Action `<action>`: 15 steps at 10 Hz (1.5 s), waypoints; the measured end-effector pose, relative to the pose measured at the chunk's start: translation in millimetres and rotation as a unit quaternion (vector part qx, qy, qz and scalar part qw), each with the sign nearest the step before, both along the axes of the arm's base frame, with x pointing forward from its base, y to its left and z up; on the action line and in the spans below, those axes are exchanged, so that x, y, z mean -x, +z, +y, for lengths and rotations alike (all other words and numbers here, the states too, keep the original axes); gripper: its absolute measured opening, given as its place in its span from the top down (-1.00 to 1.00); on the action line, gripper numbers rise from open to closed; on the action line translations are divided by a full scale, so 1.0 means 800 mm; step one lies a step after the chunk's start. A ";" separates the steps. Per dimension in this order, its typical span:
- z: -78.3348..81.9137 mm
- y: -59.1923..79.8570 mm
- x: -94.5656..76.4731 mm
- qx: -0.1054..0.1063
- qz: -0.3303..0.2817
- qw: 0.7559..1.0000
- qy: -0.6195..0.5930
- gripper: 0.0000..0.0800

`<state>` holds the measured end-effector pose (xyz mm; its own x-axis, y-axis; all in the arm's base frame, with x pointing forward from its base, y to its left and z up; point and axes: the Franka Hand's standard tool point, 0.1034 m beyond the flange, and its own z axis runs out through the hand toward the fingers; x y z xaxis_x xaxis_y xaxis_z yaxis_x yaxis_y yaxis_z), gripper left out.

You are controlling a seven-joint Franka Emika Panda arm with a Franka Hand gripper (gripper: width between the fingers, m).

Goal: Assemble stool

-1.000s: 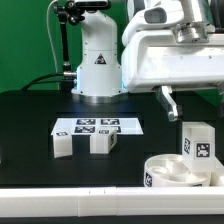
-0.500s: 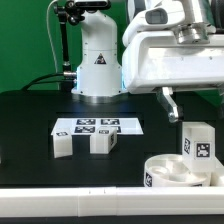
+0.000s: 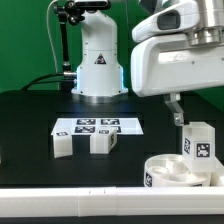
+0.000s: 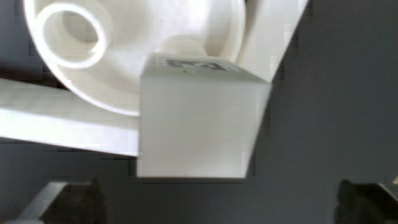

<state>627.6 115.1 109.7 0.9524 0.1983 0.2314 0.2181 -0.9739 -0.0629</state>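
One leg on seat disc (image 3: 160, 172); two leg blocks (image 3: 63, 143) sit well apart from it. My gripper (image 4: 217, 198) wide open, empty, above the third leg block (image 3: 197, 140)

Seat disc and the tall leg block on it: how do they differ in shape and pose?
The seat disc is round with a hole; the leg block is a squared box. The seat disc lies low and flat; the leg block stands upright, rising above it. Both are white and carry black-and-white square tags.
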 end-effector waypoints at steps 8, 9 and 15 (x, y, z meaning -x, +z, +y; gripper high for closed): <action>-0.005 -0.018 0.000 0.001 0.045 0.999 -0.012 -0.62; -0.010 -0.021 0.001 -0.005 0.045 0.998 -0.053 -0.62; -0.012 -0.029 0.004 -0.010 0.055 0.992 -0.116 -0.62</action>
